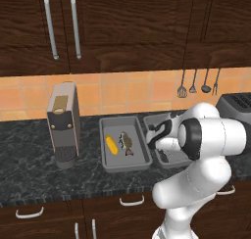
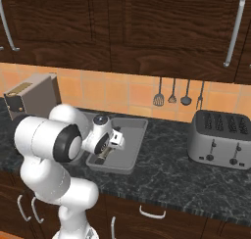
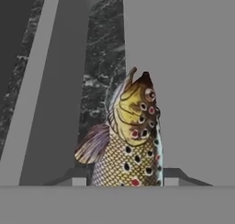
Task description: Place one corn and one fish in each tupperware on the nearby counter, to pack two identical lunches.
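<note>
While the gripper (image 3: pixel 125 182) hangs closed on a fish (image 3: pixel 131 140) — its spotted body rising from between the finger tips in the hand view — the hand sits low over the right tupperware (image 2: pixel 138 128), the tray on the side away from the coffee machine (image 1: pixel 63 125). Seen along the gripper, the fish's head points out over the seam between two grey surfaces, with a strip of black counter (image 3: pixel 103 58) showing between them; I judge the hand is near this tray's edge rather than squarely over its floor. Next to the coffee machine, the left tupperware (image 1: pixel 109 164) already holds one corn (image 1: pixel 112 145) and one fish (image 1: pixel 126 143) lying side by side, so that lunch looks packed. Whether the right tray has its corn I cannot tell, since the hand, the arm and the held fish cover part of it in both base views. What could go wrong from here: a release this close to the rim could let the fish land on the sloped wall and slide out onto the counter — or tip into the gap between trays. The hanging tail could also catch the rim as the hand lowers.
</note>
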Available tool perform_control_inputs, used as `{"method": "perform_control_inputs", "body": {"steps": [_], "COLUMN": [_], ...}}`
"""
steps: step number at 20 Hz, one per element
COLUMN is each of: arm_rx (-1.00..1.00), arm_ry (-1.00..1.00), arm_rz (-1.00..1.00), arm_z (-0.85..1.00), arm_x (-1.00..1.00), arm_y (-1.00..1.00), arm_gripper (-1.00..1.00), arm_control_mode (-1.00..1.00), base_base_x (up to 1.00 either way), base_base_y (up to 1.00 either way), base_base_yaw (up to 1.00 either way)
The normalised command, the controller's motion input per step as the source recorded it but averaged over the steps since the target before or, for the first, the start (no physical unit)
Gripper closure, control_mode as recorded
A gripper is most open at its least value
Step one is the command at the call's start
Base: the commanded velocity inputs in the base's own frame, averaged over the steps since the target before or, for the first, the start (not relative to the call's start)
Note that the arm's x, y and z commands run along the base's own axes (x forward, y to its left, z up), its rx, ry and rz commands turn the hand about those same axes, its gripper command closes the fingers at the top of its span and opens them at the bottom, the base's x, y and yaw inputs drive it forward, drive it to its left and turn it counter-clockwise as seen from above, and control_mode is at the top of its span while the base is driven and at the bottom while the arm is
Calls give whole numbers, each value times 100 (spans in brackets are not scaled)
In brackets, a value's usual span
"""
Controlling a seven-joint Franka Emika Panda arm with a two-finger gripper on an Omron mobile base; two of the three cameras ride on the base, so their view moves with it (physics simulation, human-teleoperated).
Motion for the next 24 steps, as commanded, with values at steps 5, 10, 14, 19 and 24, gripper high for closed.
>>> {"method": "perform_control_inputs", "body": {"steps": [5, 10, 14, 19, 24], "arm_rx": [0, 0, 0, 0, -5], "arm_ry": [0, -3, -12, -10, -1], "arm_rz": [0, 0, 0, 0, 0], "arm_z": [-4, 23, 42, 82, 93], "arm_x": [2, -9, -29, -60, -54], "arm_y": [1, 1, 0, 5, 16], "arm_gripper": [-100, -100, -100, -100, -100], "arm_control_mode": [-100, -100, -100, -100, -100], "base_base_x": [0, 0, 0, 0, 0], "base_base_y": [0, 0, 0, 0, 0], "base_base_yaw": [0, 0, 0, 0, 0]}}
